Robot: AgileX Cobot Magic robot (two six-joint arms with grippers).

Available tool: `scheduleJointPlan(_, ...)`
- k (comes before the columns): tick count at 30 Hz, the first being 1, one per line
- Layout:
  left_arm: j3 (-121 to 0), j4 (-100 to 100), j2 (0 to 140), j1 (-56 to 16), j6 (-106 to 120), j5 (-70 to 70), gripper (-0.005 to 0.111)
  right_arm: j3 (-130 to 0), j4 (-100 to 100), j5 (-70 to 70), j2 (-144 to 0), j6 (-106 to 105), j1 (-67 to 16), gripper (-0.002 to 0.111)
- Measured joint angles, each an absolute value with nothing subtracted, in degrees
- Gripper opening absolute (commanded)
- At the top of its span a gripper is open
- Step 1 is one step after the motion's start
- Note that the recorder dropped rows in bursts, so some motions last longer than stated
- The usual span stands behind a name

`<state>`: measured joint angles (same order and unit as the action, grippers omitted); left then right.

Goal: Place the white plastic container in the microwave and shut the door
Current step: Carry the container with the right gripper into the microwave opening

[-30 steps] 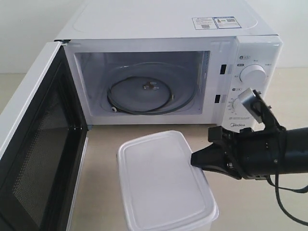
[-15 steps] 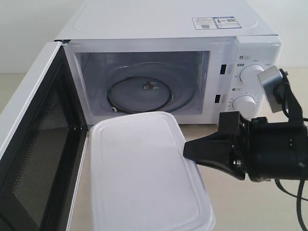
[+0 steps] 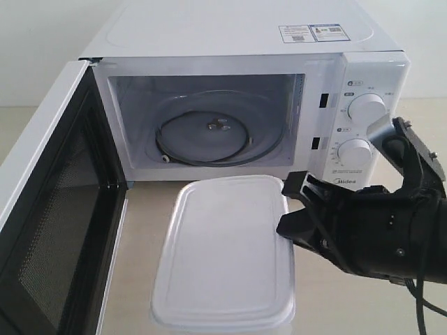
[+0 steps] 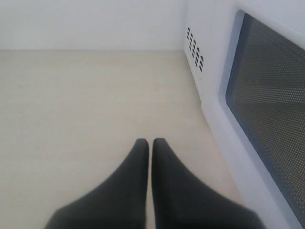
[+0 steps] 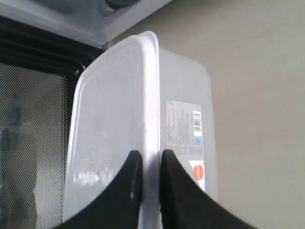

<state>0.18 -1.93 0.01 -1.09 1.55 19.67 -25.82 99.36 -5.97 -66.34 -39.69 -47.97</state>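
The white plastic container (image 3: 227, 255) hangs in the air in front of the microwave (image 3: 230, 42), its lid facing up. My right gripper (image 3: 285, 222) is shut on the rim of its right side. In the right wrist view the two black fingers pinch the lid's rim (image 5: 150, 160), and the colourful label (image 5: 188, 138) shows on the container's side wall. The door (image 3: 52, 230) stands wide open on the left, and the glass turntable (image 3: 206, 139) lies bare inside. My left gripper (image 4: 150, 142) is shut on nothing above the table, beside the door's mesh window (image 4: 271, 105).
Two round dials (image 3: 364, 108) sit on the microwave's right panel, just behind my right arm. Stickers (image 3: 314, 32) lie on its top. The beige table (image 3: 140, 223) runs under the container and the open door.
The container has been lifted off the table and swung about, first rising towards the camera, now lying with its far edge close to the microwave's opening. The right arm shifted with it.
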Motion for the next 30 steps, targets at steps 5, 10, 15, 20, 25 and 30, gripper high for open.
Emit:
scheduleJointPlan(5, 0.2, -1.9, 0.0, -1.1, 1.6, 19.7, 0.004, -26.8, 90.3, 10.2, -66.2, -21.0, -57.2, 0.000)
scheduleJointPlan(10, 0.2, -1.9, 0.0, -1.1, 1.6, 19.7, 0.004, -26.8, 68.7, 18.7, -66.2, 5.9, -61.4, 0.000)
scheduleJointPlan(15, 0.2, -1.9, 0.0, -1.1, 1.6, 19.7, 0.004, -26.7, 57.1, 24.8, -67.3, 22.7, -63.5, 0.000)
scheduleJointPlan(20, 0.2, -1.9, 0.0, -1.1, 1.6, 19.7, 0.004, -25.0, 54.4, 33.0, -70.8, 30.8, -67.3, 0.000)
scheduleJointPlan(25, 0.2, -1.9, 0.0, -1.1, 1.6, 19.7, 0.004, -24.9, 54.1, 35.9, -75.4, 34.1, -67.9, 0.000)
scheduleJointPlan(30, 0.2, -1.9, 0.0, -1.1, 1.6, 19.7, 0.004, -24.9, 54.1, 40.7, -80.3, 40.1, -67.9, 0.000)
